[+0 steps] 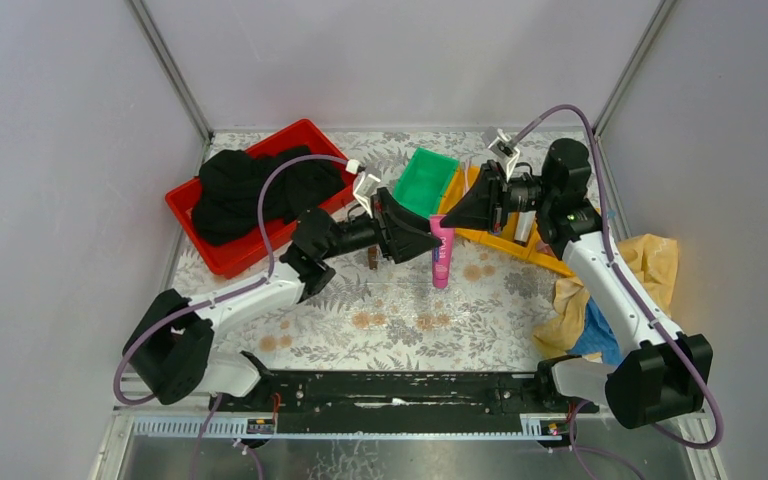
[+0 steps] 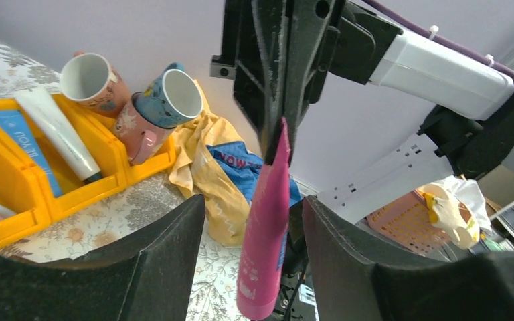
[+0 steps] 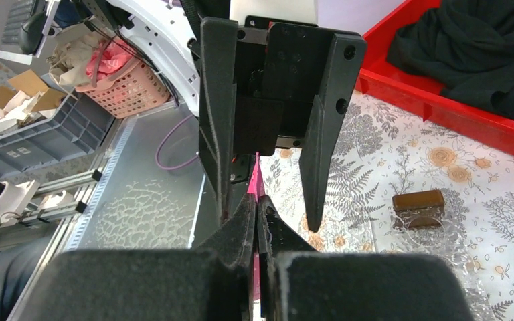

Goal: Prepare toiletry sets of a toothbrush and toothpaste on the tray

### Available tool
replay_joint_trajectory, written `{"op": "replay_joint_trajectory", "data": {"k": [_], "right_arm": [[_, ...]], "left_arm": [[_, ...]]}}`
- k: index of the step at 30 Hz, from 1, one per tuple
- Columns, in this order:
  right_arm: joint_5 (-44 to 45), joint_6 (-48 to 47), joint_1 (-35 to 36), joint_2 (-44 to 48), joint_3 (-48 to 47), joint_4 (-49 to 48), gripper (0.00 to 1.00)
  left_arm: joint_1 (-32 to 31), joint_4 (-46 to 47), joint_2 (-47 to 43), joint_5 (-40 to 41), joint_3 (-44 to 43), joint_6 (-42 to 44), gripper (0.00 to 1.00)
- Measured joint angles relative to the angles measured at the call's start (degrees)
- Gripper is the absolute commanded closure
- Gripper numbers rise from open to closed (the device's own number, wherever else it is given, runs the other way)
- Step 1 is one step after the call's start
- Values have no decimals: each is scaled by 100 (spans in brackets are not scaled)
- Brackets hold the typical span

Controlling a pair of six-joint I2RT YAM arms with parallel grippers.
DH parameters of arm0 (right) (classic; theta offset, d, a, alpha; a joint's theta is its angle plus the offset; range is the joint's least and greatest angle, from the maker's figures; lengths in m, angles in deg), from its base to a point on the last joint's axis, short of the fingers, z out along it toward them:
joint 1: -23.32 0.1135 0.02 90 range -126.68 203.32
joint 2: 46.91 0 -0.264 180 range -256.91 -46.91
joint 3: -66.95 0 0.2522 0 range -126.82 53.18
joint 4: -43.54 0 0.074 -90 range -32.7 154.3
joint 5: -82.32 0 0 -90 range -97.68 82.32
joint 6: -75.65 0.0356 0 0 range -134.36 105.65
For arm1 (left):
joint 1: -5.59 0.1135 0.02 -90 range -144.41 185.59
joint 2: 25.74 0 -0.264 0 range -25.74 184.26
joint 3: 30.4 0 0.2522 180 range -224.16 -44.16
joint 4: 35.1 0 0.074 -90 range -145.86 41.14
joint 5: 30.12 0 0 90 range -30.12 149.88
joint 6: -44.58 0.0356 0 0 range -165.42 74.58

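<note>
Left wrist view: toothpaste tube (image 2: pixel 261 254), upright at frame centre, is clamped by right gripper (image 2: pixel 282 130) between the parted left gripper (image 2: pixel 253 204).

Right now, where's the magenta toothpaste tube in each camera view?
Top external: magenta tube at centre, hanging between both arms' jaws.
Left wrist: tube at centre, hanging from the right arm's shut jaws, between open left jaws.
Right wrist: thin pink sliver pinched low centre.
Shared landmark: floral tablecloth.
</note>
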Motion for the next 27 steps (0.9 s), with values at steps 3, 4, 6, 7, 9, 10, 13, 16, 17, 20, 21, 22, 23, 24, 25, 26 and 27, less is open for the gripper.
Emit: {"op": "replay_joint_trajectory", "data": {"k": [3, 4, 6, 7, 9, 10, 13, 16, 17, 20, 21, 22, 23, 24, 25, 26, 27], "right_arm": [[2, -286, 37, 0, -2, 293, 100], [4, -400, 48, 0, -2, 420, 100], [7, -643, 76, 0, -15, 721, 100], [9, -758, 96, -4, -26, 874, 100], [-4, -898, 131, -4, -48, 1080, 100], [-17, -966, 146, -4, -66, 1165, 100], [7, -1104, 144, -9, -74, 1353, 100], [7, -1165, 144, -9, -98, 1434, 95], [7, -1187, 149, -9, -103, 1460, 90], [11, -1217, 181, -9, -103, 1532, 75], [13, -1231, 192, -11, -103, 1550, 70], [13, -1233, 195, -13, -107, 1556, 65], [9, -1244, 195, -15, -116, 1561, 61], [13, -1248, 195, -15, -122, 1561, 56], [11, -1261, 195, -15, -125, 1561, 51], [15, -1268, 195, -17, -127, 1567, 48], [15, -1261, 195, -20, -127, 1576, 45]], "left_arm": [[-70, 0, 70, -133, -79, 0, 50], [-90, 0, 76, -190, -98, 2, 57], [-118, 2, 101, -284, -149, -17, 68], [-129, 7, 122, -343, -184, -11, 75], [-129, -13, 177, -404, -229, -7, 86], [-122, -17, 205, -457, -236, -20, 90], [-116, -26, 229, -551, -236, -13, 98], [-116, -26, 219, -592, -229, 24, 100], [-118, -33, 201, -590, -214, 46, 100], [-118, -83, 140, -592, -160, 138, 100], [-118, -111, 109, -590, -136, 170, 100], [-118, -162, 68, -599, -109, 203, 100], [-118, -219, 15, -621, -59, 240, 100], [-120, -262, -26, -634, -13, 278, 100], [-125, -299, -83, -638, 55, 310, 100], [-125, -356, -146, -640, 116, 348, 100], [-125, -424, -214, -638, 173, 391, 100]]}}
